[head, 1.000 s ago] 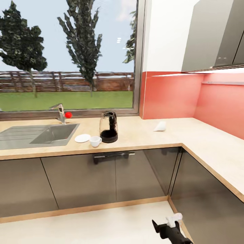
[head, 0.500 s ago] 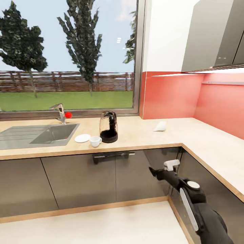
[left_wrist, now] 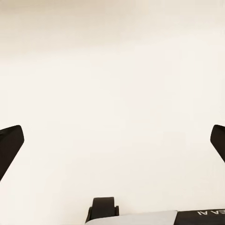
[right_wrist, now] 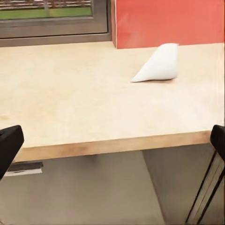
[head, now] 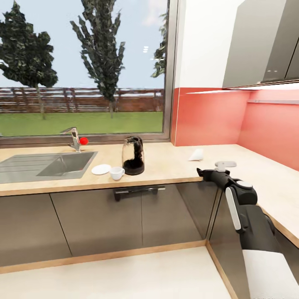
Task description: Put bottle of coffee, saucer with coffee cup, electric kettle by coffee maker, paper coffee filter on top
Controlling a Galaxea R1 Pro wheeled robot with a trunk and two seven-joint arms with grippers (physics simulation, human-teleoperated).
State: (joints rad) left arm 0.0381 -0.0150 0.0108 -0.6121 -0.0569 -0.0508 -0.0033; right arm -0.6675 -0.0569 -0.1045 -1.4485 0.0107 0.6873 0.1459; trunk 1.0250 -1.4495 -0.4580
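On the kitchen countertop (head: pixel 166 172) the electric kettle (head: pixel 133 156) stands near the middle, clear glass with a black base. Just left of it lie the white saucer (head: pixel 101 169) and the coffee cup (head: pixel 117 173), the cup on the wood beside the saucer. The paper coffee filter (head: pixel 196 155) (right_wrist: pixel 158 63) lies on its side near the red wall. My right gripper (head: pixel 206 172) (right_wrist: pixel 112 143) is open at the counter's front edge, short of the filter. My left gripper (left_wrist: pixel 112 143) is open over a plain pale surface. The coffee maker, bottle of coffee and kitchen shelf are out of view.
A steel sink (head: pixel 45 165) with a tap (head: pixel 74 138) and a red ball (head: pixel 84 140) fills the counter's left end. The worktop turns a corner along the right wall (head: pixel 265 187). Dark cabinet fronts (head: pixel 124 216) stand below, grey wall cabinets (head: pixel 261 41) above.
My right arm has risen from near the floor to the height of the counter's front edge, towards the filter. The things on the counter have not moved.
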